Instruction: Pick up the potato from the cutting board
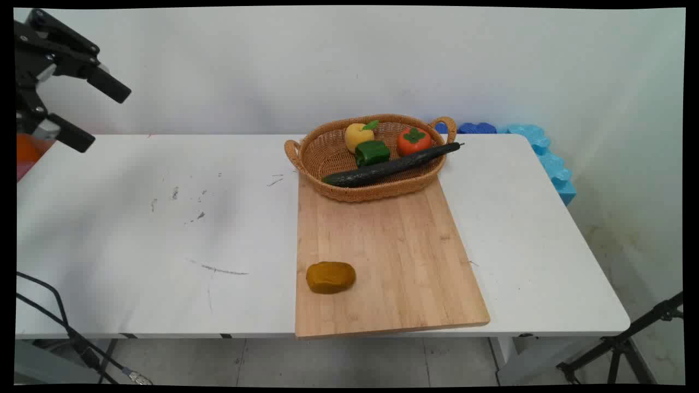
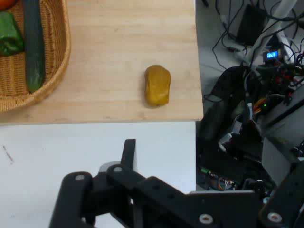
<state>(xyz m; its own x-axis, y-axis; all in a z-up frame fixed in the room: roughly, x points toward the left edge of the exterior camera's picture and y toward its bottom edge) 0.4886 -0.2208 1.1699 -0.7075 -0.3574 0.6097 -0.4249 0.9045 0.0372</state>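
My gripper [image 1: 104,118] hangs high over the table's far left corner, open, with nothing between its fingers and touching nothing. A brown-yellow potato [image 1: 330,277] [image 2: 157,86] lies on the wooden cutting board [image 1: 393,256] [image 2: 118,47] near its front left corner, far to the right of the gripper and below it. At the board's far end stands a wicker basket [image 1: 311,158] [image 2: 57,57] holding a dark cucumber [image 1: 390,166] [image 2: 34,42], a green pepper [image 1: 372,153] [image 2: 9,34], a red tomato [image 1: 413,141] and a yellow fruit [image 1: 357,136]. In the hand view one finger [image 2: 128,152] rises over bare white table.
The white table [image 1: 136,229] carries scuff marks on its left half. Blue foam blocks [image 1: 538,147] line the far right corner. An orange object [image 1: 30,150] sits at the far left edge. Cables [image 1: 60,322] hang at front left; a tripod leg [image 1: 628,341] stands at right.
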